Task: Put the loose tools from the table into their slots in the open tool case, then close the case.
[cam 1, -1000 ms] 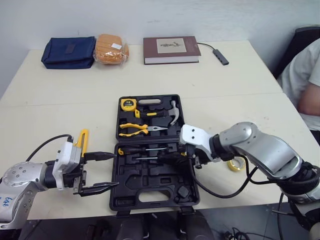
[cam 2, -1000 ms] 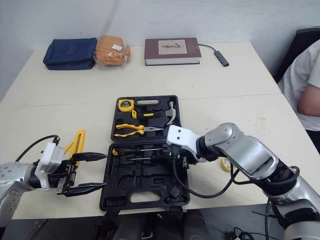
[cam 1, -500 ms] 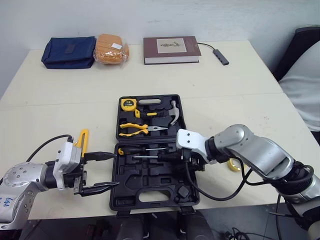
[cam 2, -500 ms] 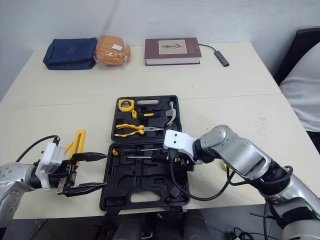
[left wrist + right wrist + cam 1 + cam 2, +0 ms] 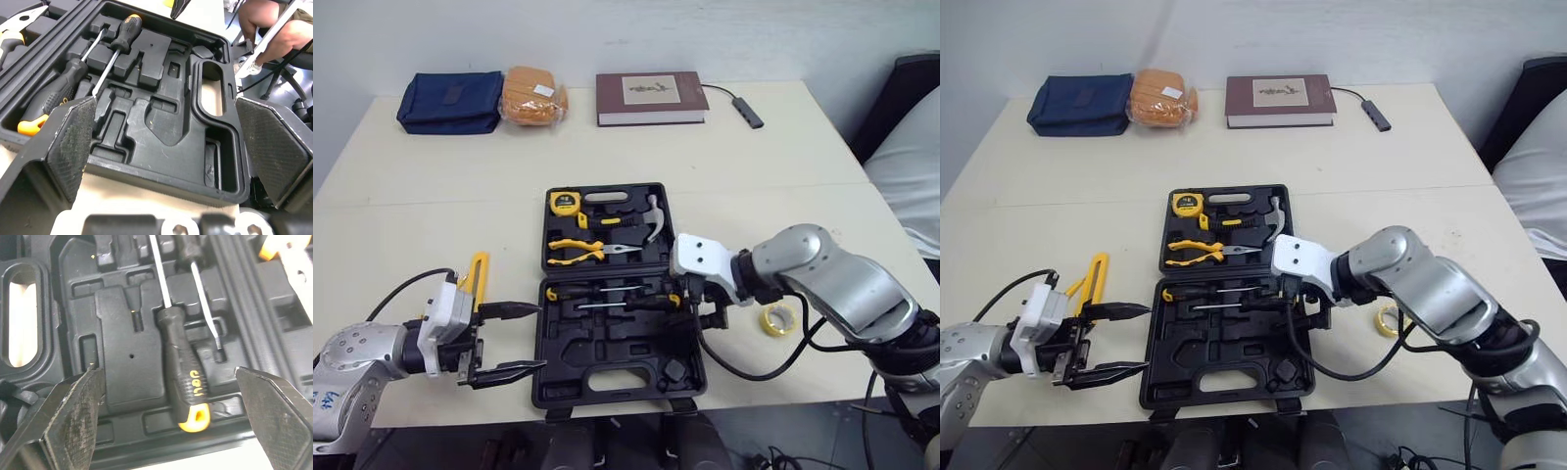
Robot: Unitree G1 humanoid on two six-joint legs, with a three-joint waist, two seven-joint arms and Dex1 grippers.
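Right gripper point(image 5: 698, 305) spread wide, empty, over the right edge of the tool case point(image 5: 607, 345). Black-and-yellow screwdriver point(image 5: 185, 377) lies in its slot straight ahead of the fingers. Left gripper point(image 5: 537, 336) wide open, empty, tips at the case's left edge (loose yellow tool point(image 5: 476, 277) just beside it).

A blue pouch point(image 5: 449, 101), an orange packet point(image 5: 533, 94) just beside it, a brown book point(image 5: 652, 96) and a dongle point(image 5: 747, 113) (its cable trailing toward the book) line the far side, with a person's sleeve point(image 5: 909, 181) at right.
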